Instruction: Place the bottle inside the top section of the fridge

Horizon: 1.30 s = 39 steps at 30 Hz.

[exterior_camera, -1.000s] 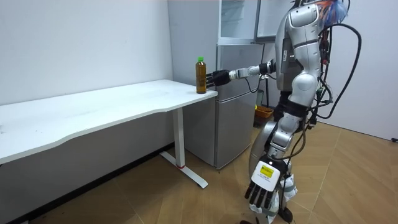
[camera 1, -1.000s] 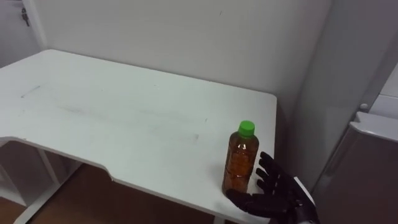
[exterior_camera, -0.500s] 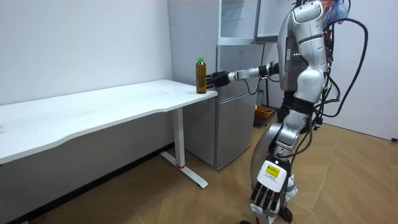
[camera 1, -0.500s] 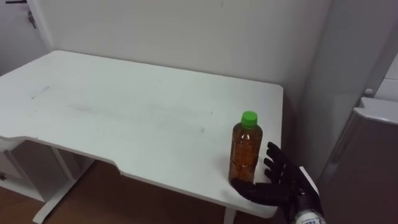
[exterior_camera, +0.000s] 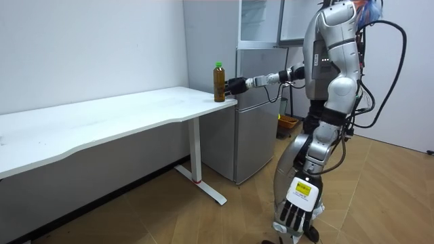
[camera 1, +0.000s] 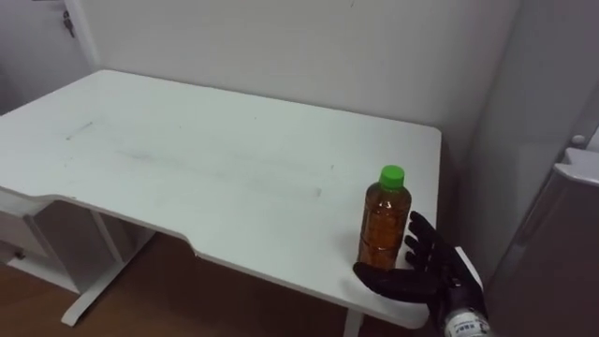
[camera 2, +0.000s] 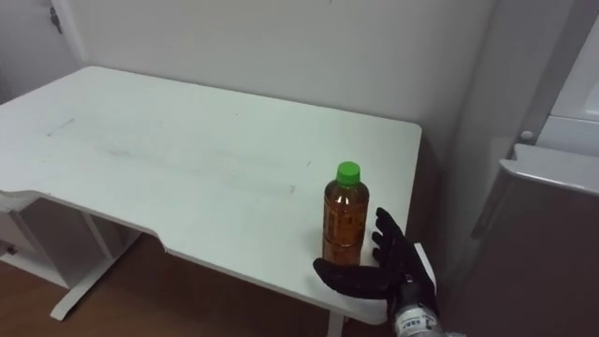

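Bottle (camera 1: pixel 382 223): clear plastic wall, smooth and glossy, with amber liquid showing through. Cap (camera 1: pixel 392 175): opaque green plastic, matt. Desk (camera 1: pixel 187 159): white top, smooth and matt, with faint grey scuffs toward the left and the middle. Desk leg (exterior_camera: pixel 197 152): white, smooth, painted metal by its look. Right hand (camera 1: pixel 421 276), at the near right edge of the desk: black fingers (camera 1: pixel 419 245) with a matt, plastic-like shell. Fridge (exterior_camera: pixel 254 135), right of the desk: smooth grey panels with a dull satin sheen. Wall (camera 1: pixel 281 47), on the far side: plain white, matt. Floor (exterior_camera: pixel 380 196): wood parquet laid in herringbone, with a soft sheen.
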{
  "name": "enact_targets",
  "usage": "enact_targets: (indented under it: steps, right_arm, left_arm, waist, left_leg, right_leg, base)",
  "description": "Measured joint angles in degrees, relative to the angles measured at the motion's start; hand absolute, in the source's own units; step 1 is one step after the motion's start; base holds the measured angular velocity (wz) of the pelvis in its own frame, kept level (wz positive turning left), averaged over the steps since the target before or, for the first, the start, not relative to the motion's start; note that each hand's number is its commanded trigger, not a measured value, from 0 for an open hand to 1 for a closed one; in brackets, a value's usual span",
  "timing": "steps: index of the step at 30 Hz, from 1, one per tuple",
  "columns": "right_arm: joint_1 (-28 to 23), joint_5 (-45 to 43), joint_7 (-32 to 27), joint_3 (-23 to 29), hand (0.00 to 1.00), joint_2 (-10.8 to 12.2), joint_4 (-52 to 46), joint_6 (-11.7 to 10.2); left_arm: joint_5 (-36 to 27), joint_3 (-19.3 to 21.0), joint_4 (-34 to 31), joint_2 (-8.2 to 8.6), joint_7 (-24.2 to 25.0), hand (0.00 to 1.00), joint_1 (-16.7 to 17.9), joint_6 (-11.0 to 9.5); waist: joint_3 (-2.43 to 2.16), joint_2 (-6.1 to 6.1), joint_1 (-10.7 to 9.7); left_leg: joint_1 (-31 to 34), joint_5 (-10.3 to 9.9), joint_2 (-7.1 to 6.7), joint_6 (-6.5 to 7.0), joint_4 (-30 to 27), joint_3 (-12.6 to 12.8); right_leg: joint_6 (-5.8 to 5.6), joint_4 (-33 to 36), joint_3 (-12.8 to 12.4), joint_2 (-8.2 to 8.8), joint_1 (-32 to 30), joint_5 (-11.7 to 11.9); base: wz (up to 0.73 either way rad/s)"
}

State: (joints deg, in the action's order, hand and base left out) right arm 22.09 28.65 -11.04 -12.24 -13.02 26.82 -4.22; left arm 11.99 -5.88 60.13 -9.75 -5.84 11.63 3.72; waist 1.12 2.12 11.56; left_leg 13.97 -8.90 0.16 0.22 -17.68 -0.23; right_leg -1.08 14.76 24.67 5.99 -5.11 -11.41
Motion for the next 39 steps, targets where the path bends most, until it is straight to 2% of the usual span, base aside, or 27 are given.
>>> enact_targets:
  steps: [7,11,16,24,31,39]
  right_arm:
    - [0.5,-2.4,0.4,0.0,0.0,0.0,0.0,0.0]
    - [0.6,-2.6,0.4,-0.3,0.0,-0.1,0.0,0.0]
    - [3.3,-2.5,0.0,-0.6,0.0,-0.1,2.5,0.0]
    - [4.4,-2.2,-0.2,-1.0,0.0,-0.1,4.1,0.0]
    - [4.4,-2.2,0.0,-1.2,0.0,-0.1,5.1,0.5]
    - [4.4,-2.2,0.0,-1.2,0.0,-0.2,5.2,0.6]
  left_arm:
    - [0.0,0.0,0.0,0.0,0.5,0.0,-0.1,0.0]
    - [0.0,-0.1,0.0,0.01,0.5,0.0,-0.3,0.0]
    - [0.0,-0.1,0.0,0.05,0.2,0.0,-0.3,0.1]
    - [-0.2,-0.1,0.0,0.05,-0.2,0.0,-0.4,0.2]
    - [0.0,0.0,0.0,0.02,0.5,0.0,-0.4,1.8]
    - [0.0,0.0,0.0,0.02,1.6,0.0,-0.4,2.1]
  waist:
    - [0.06,0.76,0.5]
    - [0.37,1.34,1.8]
    - [0.45,1.42,2.8]
    - [0.45,1.42,3.0]
    - [0.5,1.93,3.0]
    - [0.46,2.12,3.0]
  left_leg:
    - [-0.1,0.0,0.01,-0.02,0.0,0.0]
    - [-0.1,0.0,0.01,-0.02,0.0,0.0]
    - [-0.1,0.0,0.0,-0.02,0.0,-0.1]
    - [0.3,0.0,-0.08,-0.04,0.1,-0.6]
    - [0.4,0.1,-0.12,-0.15,0.1,-0.8]
    - [0.5,0.1,-0.15,-0.15,-0.2,-0.9]
  right_leg:
    - [0.02,0.0,-0.1,0.02,-0.1,-0.1]
    - [0.02,0.1,0.1,0.03,0.0,-0.1]
    - [0.03,0.1,0.1,0.03,0.0,-0.1]
    - [0.02,0.0,0.7,0.02,0.1,-0.1]
    - [0.06,0.0,0.9,0.01,0.1,-0.2]
    - [0.07,0.0,1.1,0.0,0.1,-0.3]
  base:
    - [0.0]
    - [0.0]
    - [0.01]
    - [0.03]
    - [0.0]
    - [0.0]
